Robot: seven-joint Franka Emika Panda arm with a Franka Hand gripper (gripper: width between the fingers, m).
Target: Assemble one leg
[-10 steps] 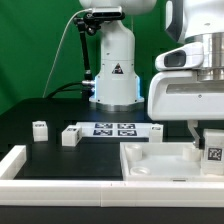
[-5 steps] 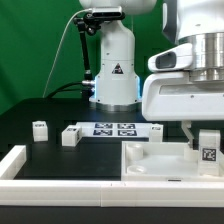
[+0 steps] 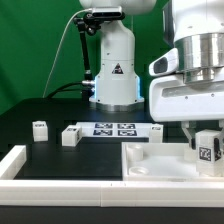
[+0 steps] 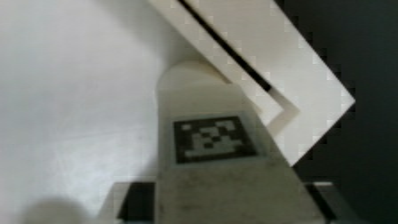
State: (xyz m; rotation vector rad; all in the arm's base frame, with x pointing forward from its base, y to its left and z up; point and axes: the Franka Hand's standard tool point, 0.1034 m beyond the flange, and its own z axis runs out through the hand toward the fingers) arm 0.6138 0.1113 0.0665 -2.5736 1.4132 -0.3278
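Observation:
My gripper point(image 3: 204, 136) is shut on the leg point(image 3: 207, 150), a chunky white post with a black-and-white tag facing the camera. I hold it upright over the right corner of the large white panel point(image 3: 160, 162); I cannot tell whether its lower end touches the panel. In the wrist view the leg point(image 4: 217, 130) fills the middle between my two dark fingers point(image 4: 135, 200), with the gripper point(image 4: 228, 205) closed on its sides. The panel's flat surface point(image 4: 71, 100) and its raised rim point(image 4: 267, 60) lie below.
Two more small white legs point(image 3: 39, 130) point(image 3: 70, 135) stand on the black table at the exterior view's left. The marker board point(image 3: 115, 128) lies behind them before the robot base point(image 3: 112, 75). A white rim point(image 3: 15, 162) bounds the front left.
My gripper, with the leg in it, has shifted a little toward the exterior view's left. The other parts have not moved.

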